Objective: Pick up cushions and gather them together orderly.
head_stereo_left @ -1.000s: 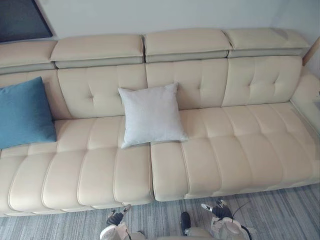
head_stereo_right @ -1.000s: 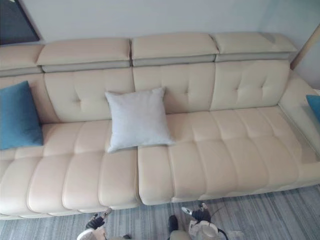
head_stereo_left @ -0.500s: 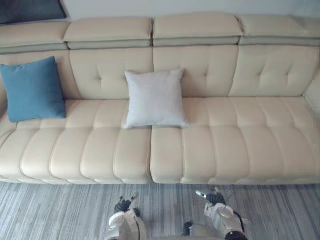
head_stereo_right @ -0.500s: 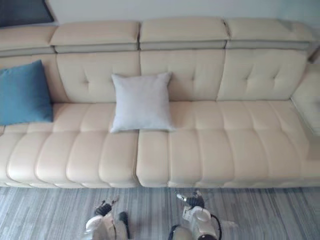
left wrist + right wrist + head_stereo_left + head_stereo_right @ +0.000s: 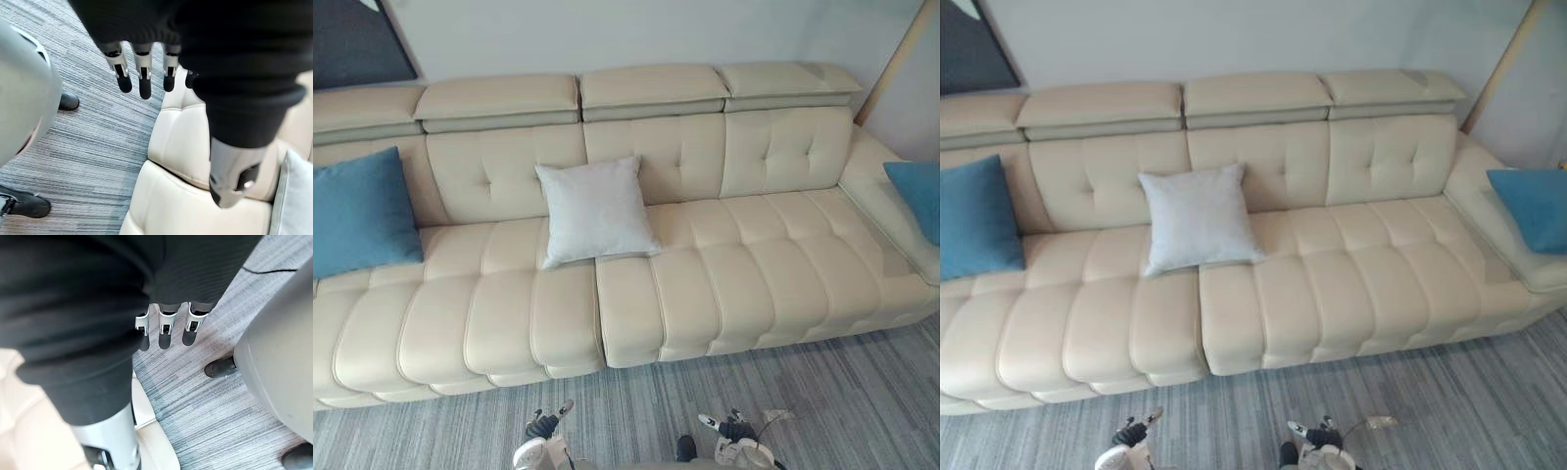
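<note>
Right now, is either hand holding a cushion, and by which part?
Nothing is held: left hand and right hand hang open over the floor.

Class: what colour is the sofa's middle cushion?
Light grey cushion, best in the left eye view.

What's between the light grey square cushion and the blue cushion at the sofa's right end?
Only bare cream leather sofa seat, per both eye views; light grey square cushion and right blue cushion sit apart.
</note>
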